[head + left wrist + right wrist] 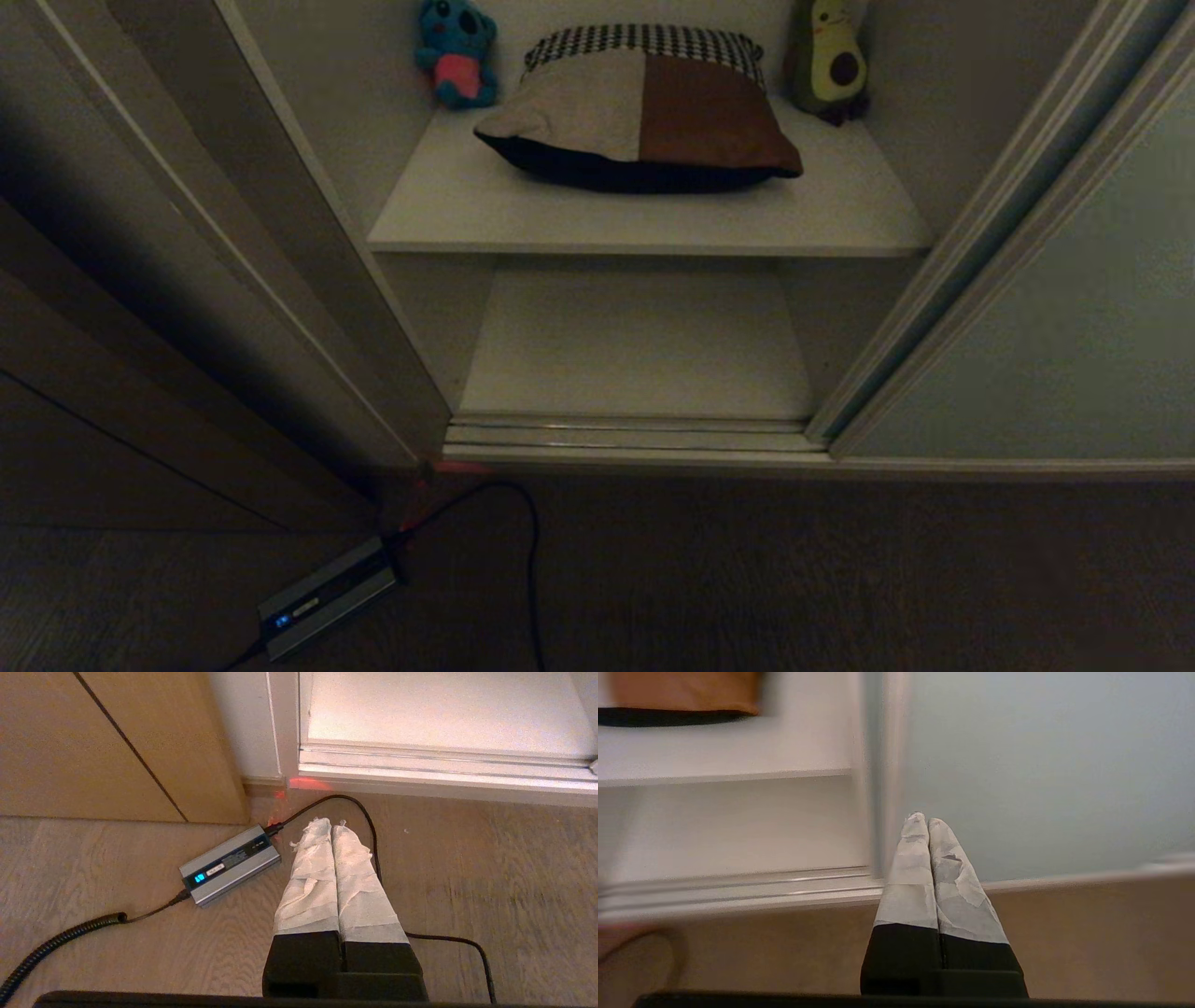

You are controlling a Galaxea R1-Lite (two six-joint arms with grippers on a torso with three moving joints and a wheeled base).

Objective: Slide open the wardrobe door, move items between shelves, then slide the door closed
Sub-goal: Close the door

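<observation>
The pale grey-green sliding wardrobe door (1074,308) stands slid to the right, leaving the shelves open. On the upper shelf (644,219) lie the cushion (644,112), a teal koala plush (456,51) at its left and an avocado plush (829,61) at its right. The lower shelf (635,341) is bare. My right gripper (923,820) is shut and empty, held low in front of the door's left edge (889,765). My left gripper (331,823) is shut, empty, hanging above the wooden floor. Neither arm shows in the head view.
A grey power adapter (327,593) with a black cable (530,560) lies on the floor at the left front of the wardrobe. The ribbed floor track (635,439) runs along the opening. Brown wooden panelling (112,392) stands at the left.
</observation>
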